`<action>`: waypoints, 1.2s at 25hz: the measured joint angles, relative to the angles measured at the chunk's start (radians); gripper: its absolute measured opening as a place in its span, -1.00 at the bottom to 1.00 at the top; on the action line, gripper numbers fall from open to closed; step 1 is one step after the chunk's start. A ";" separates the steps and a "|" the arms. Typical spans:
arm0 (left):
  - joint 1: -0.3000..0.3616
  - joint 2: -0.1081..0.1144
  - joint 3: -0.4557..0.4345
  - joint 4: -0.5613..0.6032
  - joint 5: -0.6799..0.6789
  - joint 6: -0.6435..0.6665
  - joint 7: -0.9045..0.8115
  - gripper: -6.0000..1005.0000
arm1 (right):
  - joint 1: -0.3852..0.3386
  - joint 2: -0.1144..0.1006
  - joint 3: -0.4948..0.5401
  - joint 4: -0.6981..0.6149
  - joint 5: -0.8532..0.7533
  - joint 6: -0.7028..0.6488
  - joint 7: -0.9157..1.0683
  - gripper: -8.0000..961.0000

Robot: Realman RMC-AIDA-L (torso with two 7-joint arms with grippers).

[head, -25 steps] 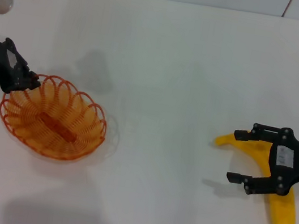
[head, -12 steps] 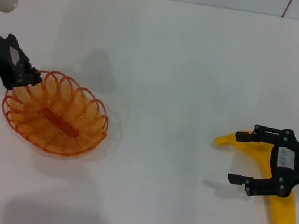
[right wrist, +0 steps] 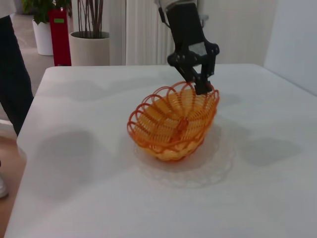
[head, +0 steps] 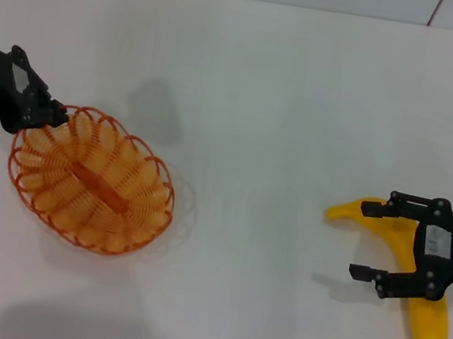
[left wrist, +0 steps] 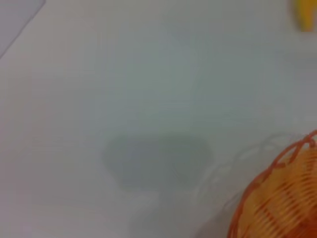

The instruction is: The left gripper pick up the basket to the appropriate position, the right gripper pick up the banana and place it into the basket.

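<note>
The orange wire basket [head: 90, 177] is at the left of the white table, tilted, with its rim pinched by my left gripper [head: 48, 115], which is shut on it. The right wrist view shows the basket [right wrist: 173, 121] hanging tilted from the left gripper [right wrist: 203, 84], its low side close to the table. Part of the basket's rim [left wrist: 282, 198] shows in the left wrist view. The yellow banana [head: 422, 324] lies at the right of the table. My right gripper [head: 361, 240] is open and empty, just above the banana's middle, with one fingertip over it and the other over the bare table to its left.
The white table [head: 290, 102] stretches between basket and banana. In the right wrist view, beyond the table's far edge, stand a person's leg [right wrist: 12, 74], a red stand [right wrist: 59, 34] and a plant pot [right wrist: 89, 47].
My left gripper has lifted the basket a little, and it now looks larger and more tilted. The right gripper has barely moved.
</note>
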 joint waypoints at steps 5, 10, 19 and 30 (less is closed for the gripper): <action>0.025 -0.001 0.002 0.057 -0.050 0.054 -0.082 -0.88 | -0.002 -0.001 -0.001 0.000 0.001 0.000 0.000 0.80; 0.037 -0.006 0.000 0.058 -0.089 0.071 -0.168 -0.88 | -0.002 -0.001 -0.001 0.001 0.002 0.000 0.000 0.80; 0.034 -0.008 0.008 0.018 -0.178 0.066 -0.357 -0.89 | 0.001 0.000 0.001 0.002 0.002 0.000 0.000 0.80; -0.043 -0.009 0.064 -0.154 -0.178 -0.029 -0.483 -0.89 | 0.010 0.003 0.002 0.002 0.002 -0.001 0.000 0.80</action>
